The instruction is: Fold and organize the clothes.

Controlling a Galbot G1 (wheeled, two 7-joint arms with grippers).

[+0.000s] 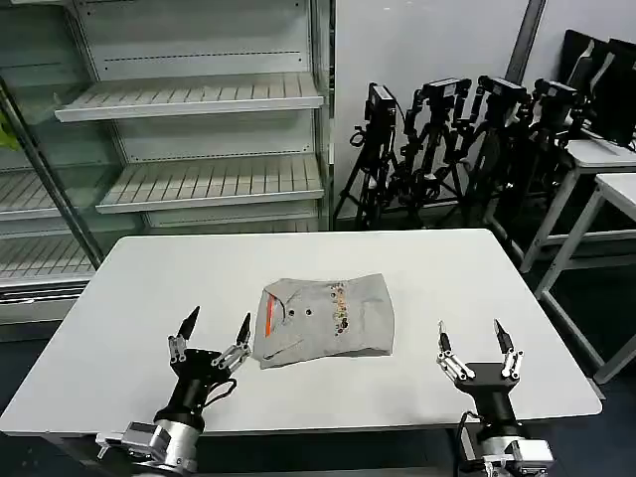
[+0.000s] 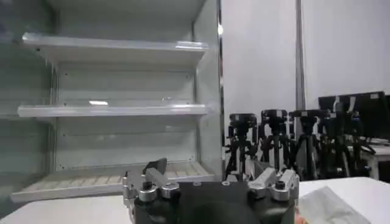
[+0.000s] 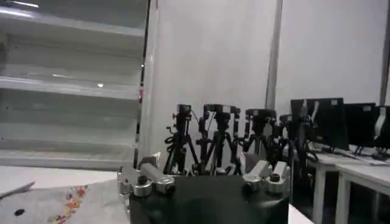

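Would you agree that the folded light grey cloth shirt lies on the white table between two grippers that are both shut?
Not quite. The folded light grey cloth shirt does lie on the white table between the left gripper and the right gripper, but the head view shows both grippers open, fingers spread and holding nothing.

Left gripper [image 2: 210, 193] base low in frame, both finger mounts showing, tips in sight. Grey shirt [image 2: 326, 207] edge on white table [image 2: 73, 210] beside it. Behind: empty shelves [image 2: 116, 109], tripods [image 2: 286, 143], monitor [image 2: 356, 112].
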